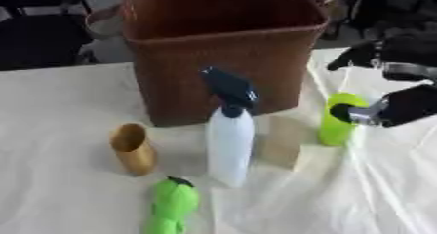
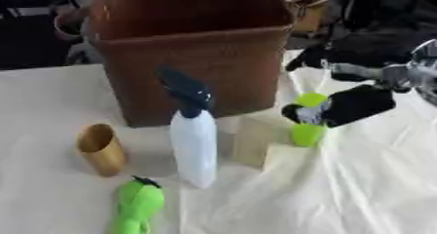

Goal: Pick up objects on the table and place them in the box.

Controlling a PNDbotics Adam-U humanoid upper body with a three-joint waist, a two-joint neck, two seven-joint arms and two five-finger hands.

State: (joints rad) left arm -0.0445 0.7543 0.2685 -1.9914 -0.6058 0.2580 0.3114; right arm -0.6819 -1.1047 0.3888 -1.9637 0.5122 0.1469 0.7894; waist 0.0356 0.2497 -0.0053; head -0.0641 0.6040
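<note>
A lime-green cup (image 1: pixel 335 130) stands upright at the right, beside a pale wooden block (image 1: pixel 286 147). My right hand (image 2: pixel 357 104) comes in from the right and is open near the cup, with its dark fingers apart. The cup rests on the cloth. A white spray bottle (image 1: pixel 229 150) with a dark blue trigger head stands in the middle. To the left is a golden cup (image 1: pixel 132 147), and at the front a green pear-shaped object (image 1: pixel 173 204). The brown wicker box (image 1: pixel 224 77) stands behind them. My left hand is out of view.
A white cloth (image 1: pixel 60 111) covers the table, wrinkled on the right side. My right arm's black and silver parts (image 1: pixel 401 57) hang above the cup at the right edge. Dark chairs and clutter lie beyond the table's far edge.
</note>
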